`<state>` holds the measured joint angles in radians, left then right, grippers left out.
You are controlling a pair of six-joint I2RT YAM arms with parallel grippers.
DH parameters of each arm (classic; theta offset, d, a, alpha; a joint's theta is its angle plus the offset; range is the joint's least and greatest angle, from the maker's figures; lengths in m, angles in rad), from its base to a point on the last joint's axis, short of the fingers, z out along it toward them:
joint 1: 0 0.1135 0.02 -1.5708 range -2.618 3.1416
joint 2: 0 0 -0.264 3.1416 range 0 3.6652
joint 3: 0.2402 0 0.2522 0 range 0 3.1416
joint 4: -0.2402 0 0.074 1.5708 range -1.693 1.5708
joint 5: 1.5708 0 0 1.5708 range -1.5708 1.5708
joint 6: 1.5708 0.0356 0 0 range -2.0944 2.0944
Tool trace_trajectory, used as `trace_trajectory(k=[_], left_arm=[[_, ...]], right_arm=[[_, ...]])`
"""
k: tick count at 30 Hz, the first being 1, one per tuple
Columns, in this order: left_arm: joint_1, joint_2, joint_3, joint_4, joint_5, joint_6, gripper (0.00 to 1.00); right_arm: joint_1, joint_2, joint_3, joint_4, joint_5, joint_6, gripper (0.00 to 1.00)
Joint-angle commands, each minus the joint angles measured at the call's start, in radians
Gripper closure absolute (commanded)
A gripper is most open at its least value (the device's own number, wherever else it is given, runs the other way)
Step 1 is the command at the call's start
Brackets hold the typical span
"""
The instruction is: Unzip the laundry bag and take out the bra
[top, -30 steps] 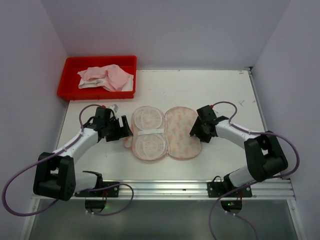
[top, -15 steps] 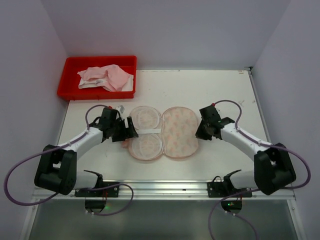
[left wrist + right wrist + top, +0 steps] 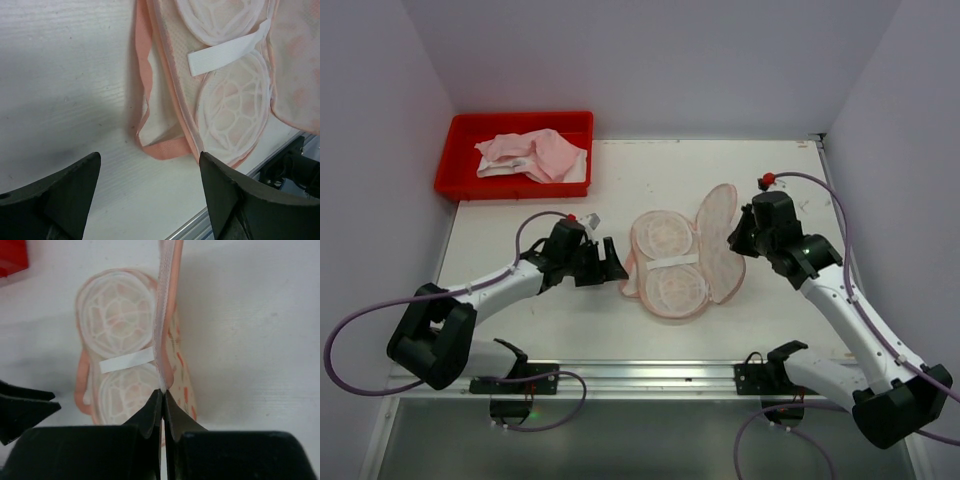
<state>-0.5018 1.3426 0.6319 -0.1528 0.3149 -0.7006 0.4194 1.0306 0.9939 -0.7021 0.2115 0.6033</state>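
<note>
Shifted rightward on the table [image 3: 780, 180] since the earlier frames, the laundry bag [image 3: 670, 275] lies open, and its right flap [image 3: 718, 245] has swung from flat to upright. Left gripper [image 3: 150, 197]: fingers spread, grasping nothing, with the bag's pink loop strap [image 3: 162, 148] just ahead between them. Right gripper [image 3: 162, 396]: clenched on the flap's pink zipper edge. Far left: red tray [image 3: 515, 119] holding pink-and-white cloth [image 3: 535, 155].
</note>
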Motion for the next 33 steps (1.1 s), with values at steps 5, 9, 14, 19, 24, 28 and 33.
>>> trace_trajectory(k=[5,9,14,19,24,28,33], left_arm=[[-0.006,-0.039,-0.026,0.076,-0.046,-0.071,0.18],[-0.006,-0.013,-0.052,0.056,-0.071,-0.076,0.19],[-0.006,0.003,-0.093,0.081,-0.083,-0.085,0.20],[-0.006,0.007,-0.100,0.079,-0.089,-0.077,0.20],[-0.006,0.000,-0.094,0.065,-0.086,-0.073,0.19],[-0.006,-0.040,-0.045,0.006,-0.109,-0.057,0.16],[0.017,-0.112,0.074,-0.102,-0.177,-0.017,0.08]], right_arm=[[0.085,0.060,0.028,0.162,-0.369,-0.091,1.00],[0.160,0.134,0.020,0.210,-0.362,-0.082,1.00],[0.202,0.267,-0.018,0.317,-0.444,-0.062,1.00],[0.220,0.391,-0.037,0.437,-0.520,-0.048,1.00],[0.225,0.529,-0.031,0.483,-0.656,-0.022,0.72],[0.226,0.482,0.014,0.461,-0.649,-0.036,0.24],[0.217,0.367,0.118,0.319,-0.489,-0.086,0.01]])
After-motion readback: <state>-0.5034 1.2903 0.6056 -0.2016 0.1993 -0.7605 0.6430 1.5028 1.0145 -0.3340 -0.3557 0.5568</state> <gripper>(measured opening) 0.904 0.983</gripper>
